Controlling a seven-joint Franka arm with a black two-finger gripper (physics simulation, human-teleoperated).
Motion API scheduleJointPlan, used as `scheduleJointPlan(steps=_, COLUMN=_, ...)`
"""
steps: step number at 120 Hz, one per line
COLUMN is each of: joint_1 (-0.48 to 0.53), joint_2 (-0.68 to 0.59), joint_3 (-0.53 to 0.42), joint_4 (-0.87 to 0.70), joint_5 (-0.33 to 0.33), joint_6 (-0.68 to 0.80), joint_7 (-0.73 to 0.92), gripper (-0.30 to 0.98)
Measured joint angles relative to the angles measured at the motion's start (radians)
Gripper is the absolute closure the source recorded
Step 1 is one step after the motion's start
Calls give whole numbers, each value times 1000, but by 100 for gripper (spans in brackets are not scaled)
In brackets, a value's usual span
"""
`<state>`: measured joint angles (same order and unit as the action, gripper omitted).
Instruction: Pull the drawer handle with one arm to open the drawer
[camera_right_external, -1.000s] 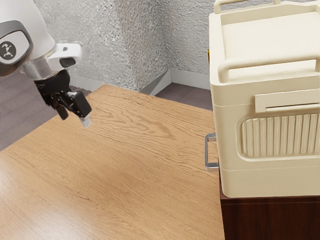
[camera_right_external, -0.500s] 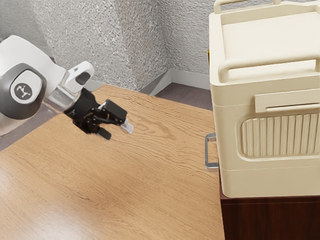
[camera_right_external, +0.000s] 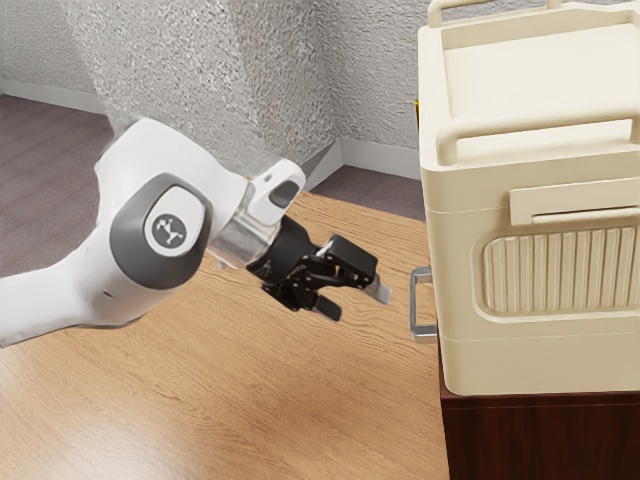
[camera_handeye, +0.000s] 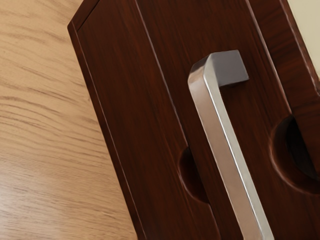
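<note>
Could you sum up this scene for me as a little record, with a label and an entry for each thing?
Robot arm: white, reaching toward the handle
Gripper: black, open, fingers apart, holding nothing
Handle: metal, bracket-shaped, just ahead of the gripper, not gripped
Drawer: dark reddish wood front, appears shut
Cabinet: dark wood
On the cabinet: cream box with rails on top
Table: light wood
Likely next step: closing on the handle, then pulling
</note>
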<state>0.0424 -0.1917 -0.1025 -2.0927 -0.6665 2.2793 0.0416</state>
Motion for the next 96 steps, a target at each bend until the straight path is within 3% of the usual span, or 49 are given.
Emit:
scheduleJointPlan(steps=25, joint_1=-3, joint_2=43, joint_3=-23, joint_4=4, joint_5=-27, joint_6=61, joint_7=-5, gripper=0)
scheduleJointPlan(steps=62, joint_1=-1, joint_2=152, joint_3=-22, joint_4=59, joint_5=-145, joint_6=186, joint_7=-14, gripper=0)
scheduleJointPlan(steps=96, joint_1=-9, joint_2=173, joint_3=-22, joint_4=78, joint_5=-13, joint_6=195, joint_7=-23, gripper=0)
